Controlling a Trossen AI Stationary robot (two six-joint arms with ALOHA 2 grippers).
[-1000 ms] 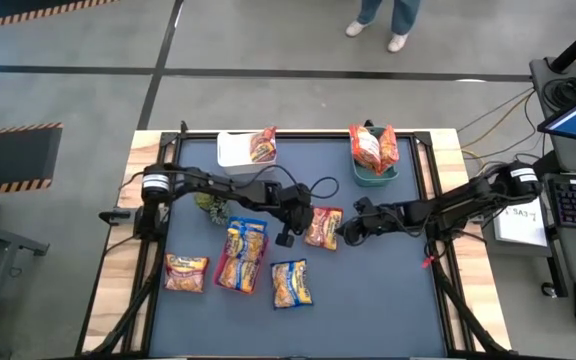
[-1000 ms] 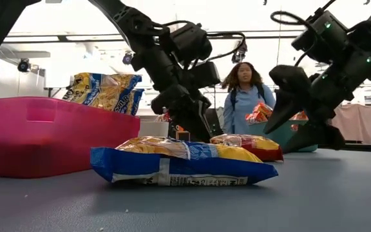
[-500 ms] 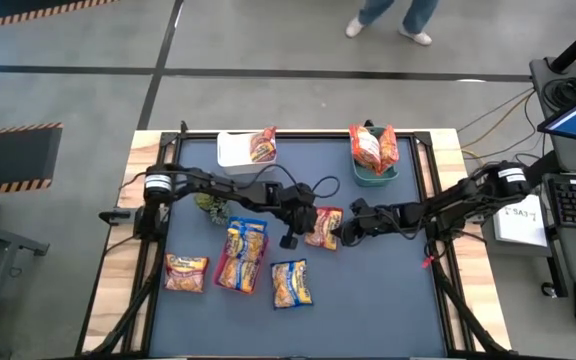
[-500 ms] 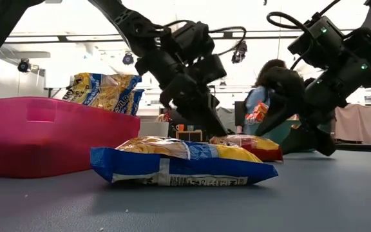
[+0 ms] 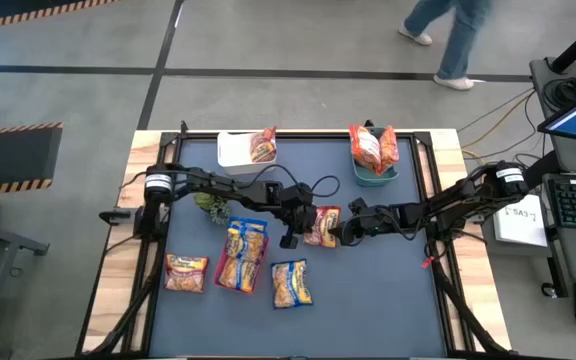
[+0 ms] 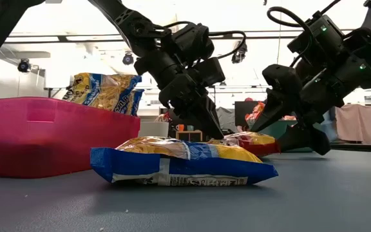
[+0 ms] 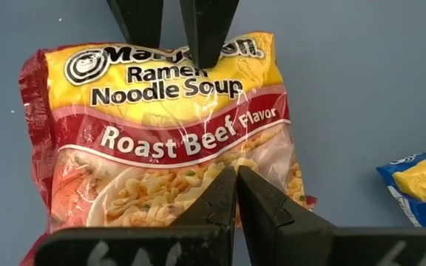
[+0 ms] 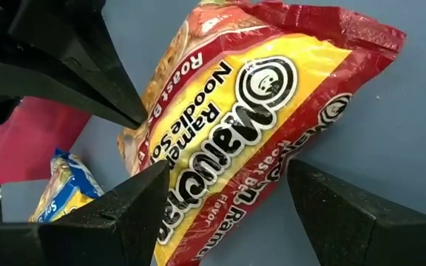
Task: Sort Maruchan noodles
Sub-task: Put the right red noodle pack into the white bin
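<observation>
A red-trimmed Roast Beef noodle packet (image 5: 321, 226) lies flat mid-table between both grippers. My left gripper (image 5: 305, 222) is shut, with its tips over the packet's noodle picture (image 7: 198, 185). My right gripper (image 5: 341, 230) is open at the packet's logo end (image 8: 272, 81), a finger on either side in its wrist view. Blue-trimmed packets (image 5: 244, 254) sit in the red tray (image 6: 44, 138). Another blue packet (image 5: 291, 283) and an orange one (image 5: 186, 272) lie loose on the mat. My left gripper has its shut fingertips (image 7: 224, 193) on the packet's top face, over the noodle picture near the end away from the logo. The fingers slant down from the table's left. The packet lies on the mat under them. My right gripper has one fingertip (image 7: 204, 44) over the logo end; I cannot tell whether it touches.
A white tray (image 5: 234, 150) at the far edge holds one packet (image 5: 263, 146). A green bin (image 5: 376, 172) holds red packets (image 5: 373, 146). A small plant (image 5: 208, 206) stands under the left arm. A person walks beyond the far edge.
Both grippers have closed in on the Roast Beef packet: the left one toward the table's right and onto it, the right one toward the left up to its logo end. The packet has shifted slightly. The person behind has walked off to the right.
</observation>
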